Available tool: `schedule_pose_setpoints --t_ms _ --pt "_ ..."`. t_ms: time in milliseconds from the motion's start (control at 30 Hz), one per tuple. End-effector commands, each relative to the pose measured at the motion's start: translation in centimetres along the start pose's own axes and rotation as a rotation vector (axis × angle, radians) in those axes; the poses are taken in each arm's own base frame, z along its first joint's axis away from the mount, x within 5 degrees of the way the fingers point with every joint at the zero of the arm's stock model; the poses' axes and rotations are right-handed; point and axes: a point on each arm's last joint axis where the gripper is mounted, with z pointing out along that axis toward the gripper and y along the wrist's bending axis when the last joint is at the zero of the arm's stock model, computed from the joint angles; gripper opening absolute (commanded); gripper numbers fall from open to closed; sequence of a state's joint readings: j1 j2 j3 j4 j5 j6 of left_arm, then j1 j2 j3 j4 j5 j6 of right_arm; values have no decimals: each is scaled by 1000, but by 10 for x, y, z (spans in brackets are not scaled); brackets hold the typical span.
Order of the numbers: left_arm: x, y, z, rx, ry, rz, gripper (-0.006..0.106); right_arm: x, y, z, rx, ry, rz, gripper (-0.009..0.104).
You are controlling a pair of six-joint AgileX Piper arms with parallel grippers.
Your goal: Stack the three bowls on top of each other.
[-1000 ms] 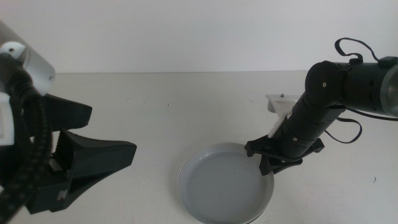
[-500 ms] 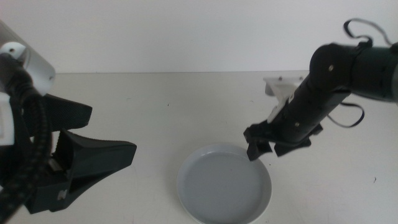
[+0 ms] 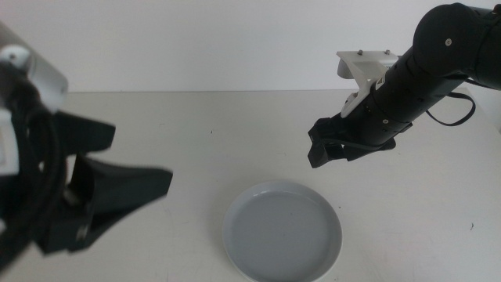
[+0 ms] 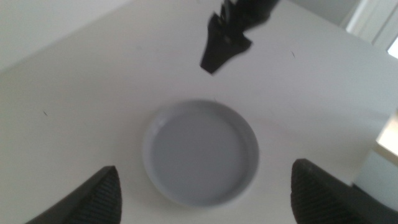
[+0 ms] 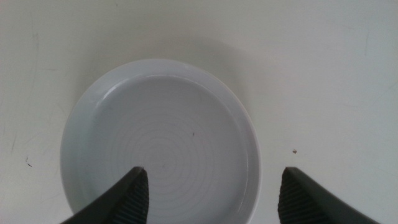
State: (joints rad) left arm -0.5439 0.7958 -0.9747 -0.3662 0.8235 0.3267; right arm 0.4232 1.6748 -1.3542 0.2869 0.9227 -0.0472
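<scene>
One pale grey-blue bowl (image 3: 282, 233) sits on the table near the front middle, and nothing holds it. It also shows in the left wrist view (image 4: 200, 152) and the right wrist view (image 5: 161, 143). The mint green and white bowls do not show as separate things in any view. My right gripper (image 3: 327, 153) hangs part open and empty in the air above the bowl's far right rim; its jaws (image 5: 213, 171) stand partly apart over the bowl. My left gripper (image 3: 141, 164) is open and empty at the left, facing the bowl (image 4: 205, 168). The right gripper also shows in the left wrist view (image 4: 224, 43).
The white table (image 3: 196, 133) meets a plain white wall at the back. The right arm's dark cable (image 3: 458, 106) loops behind the arm at the right.
My right gripper has let go of the bowl's right rim and risen up and away from it. The bowl stays where it was. The left arm has barely shifted.
</scene>
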Motion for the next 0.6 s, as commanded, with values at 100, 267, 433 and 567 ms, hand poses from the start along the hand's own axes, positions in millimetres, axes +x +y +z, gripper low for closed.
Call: schedule_pose_setpoints --t_ms 100,267,433,567 --pt "-26 16 18 -110 -125 -62 105 -11 10 -32 -27 -113 -29 53" --pt "-41 40 62 -217 -11 -42 105 -23 4 -55 -21 -130 -23 53" --pt "-61 81 85 -320 9 -135 105 -31 -24 -82 18 -192 41 53" --pt "-59 129 88 -420 31 -235 105 -28 -48 -102 62 -229 68 53"
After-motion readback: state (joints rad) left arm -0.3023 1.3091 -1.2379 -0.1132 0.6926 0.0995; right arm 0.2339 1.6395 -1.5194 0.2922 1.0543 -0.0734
